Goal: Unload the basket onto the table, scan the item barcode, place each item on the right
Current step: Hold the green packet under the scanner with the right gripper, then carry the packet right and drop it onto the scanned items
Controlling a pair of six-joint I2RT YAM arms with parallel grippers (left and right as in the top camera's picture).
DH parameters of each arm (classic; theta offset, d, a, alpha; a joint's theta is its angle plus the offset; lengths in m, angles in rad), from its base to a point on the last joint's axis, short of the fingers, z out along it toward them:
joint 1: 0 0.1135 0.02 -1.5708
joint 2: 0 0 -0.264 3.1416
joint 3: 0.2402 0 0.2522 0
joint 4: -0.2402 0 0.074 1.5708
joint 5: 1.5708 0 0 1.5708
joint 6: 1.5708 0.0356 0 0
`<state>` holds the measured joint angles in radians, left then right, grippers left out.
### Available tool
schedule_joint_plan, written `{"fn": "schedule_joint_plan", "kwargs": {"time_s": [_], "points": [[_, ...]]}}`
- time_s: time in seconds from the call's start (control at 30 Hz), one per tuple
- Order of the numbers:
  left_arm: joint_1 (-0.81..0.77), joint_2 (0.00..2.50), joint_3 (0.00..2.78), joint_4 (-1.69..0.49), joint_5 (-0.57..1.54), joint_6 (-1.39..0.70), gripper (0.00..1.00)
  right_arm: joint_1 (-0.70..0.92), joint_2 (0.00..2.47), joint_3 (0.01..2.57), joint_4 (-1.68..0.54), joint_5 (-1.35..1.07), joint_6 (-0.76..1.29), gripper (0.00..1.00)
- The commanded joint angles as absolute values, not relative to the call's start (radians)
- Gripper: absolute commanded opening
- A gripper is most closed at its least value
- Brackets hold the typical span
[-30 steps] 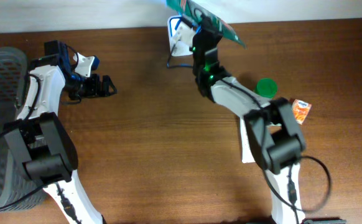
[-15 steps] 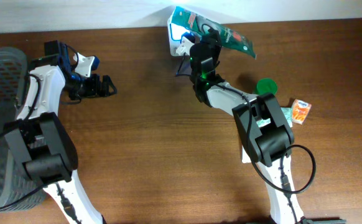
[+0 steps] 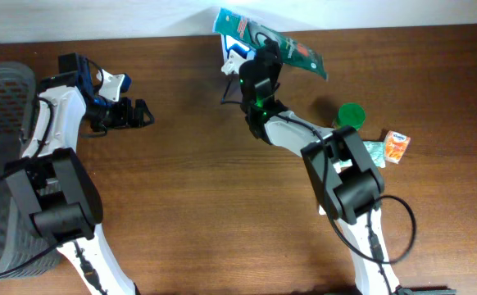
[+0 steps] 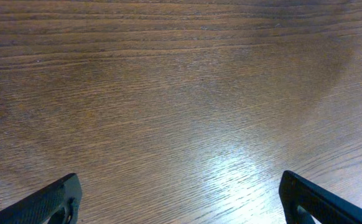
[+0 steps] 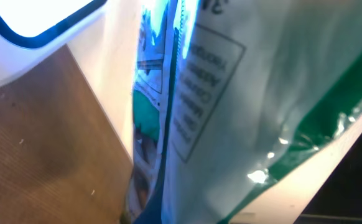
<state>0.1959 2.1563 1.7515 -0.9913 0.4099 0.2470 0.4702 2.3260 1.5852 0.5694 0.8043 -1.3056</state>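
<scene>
We mark the right tool (image 3: 265, 56) pinched tight on the green packet (image 3: 270, 41), holding it up at the far edge of the surface (image 3: 222, 180). In the overhead view the packet's long axis runs from upper left down to lower right, tilted, with the tool gripping near its middle. The white scanner (image 3: 233, 54) sits just beside the tool on its left, under or touching the packet's left end; we cannot tell which. In the right wrist view the packet fills most of the frame, a boxed text panel on its pale face, and the scanner's blue-edged white body shows at the top left, close by. We see no barcode clearly, so we cannot tell which face carries it. We judge the coming move to be a carry of the packet away from the scanner, to the right and down toward the surface, and it belongs to the right arm, which is the nearer one. The left tool (image 3: 134, 113) is spread wide and holds nothing, hovering over bare wood well apart from the packet, near the basket (image 3: 1, 90). A green round lid (image 3: 352, 114) and an orange sachet (image 3: 397, 146) lie by the right arm, untouched.
</scene>
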Motion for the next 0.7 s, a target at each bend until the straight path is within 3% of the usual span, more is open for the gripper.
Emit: {"fn": "schedule_joint_plan", "kwargs": {"time_s": [0.0,0.13,0.33,0.67], "points": [[0.202,2.148,1.756,-0.992,0.410,0.256,0.99,0.472,2.105,1.597,0.423,0.842,-1.090,0.04],[0.202,2.148,1.756,-0.992,0.410,0.256,0.99,0.472,1.880,1.597,0.006,0.717,-0.708,0.04],[0.202,2.148,1.756,-0.992,0.410,0.256,0.99,0.406,1.566,1.597,-0.618,0.151,-0.164,0.04],[0.202,2.148,1.756,-0.992,0.410,0.256,0.99,0.118,1.553,1.586,-1.080,-0.205,-0.088,0.04]]}}
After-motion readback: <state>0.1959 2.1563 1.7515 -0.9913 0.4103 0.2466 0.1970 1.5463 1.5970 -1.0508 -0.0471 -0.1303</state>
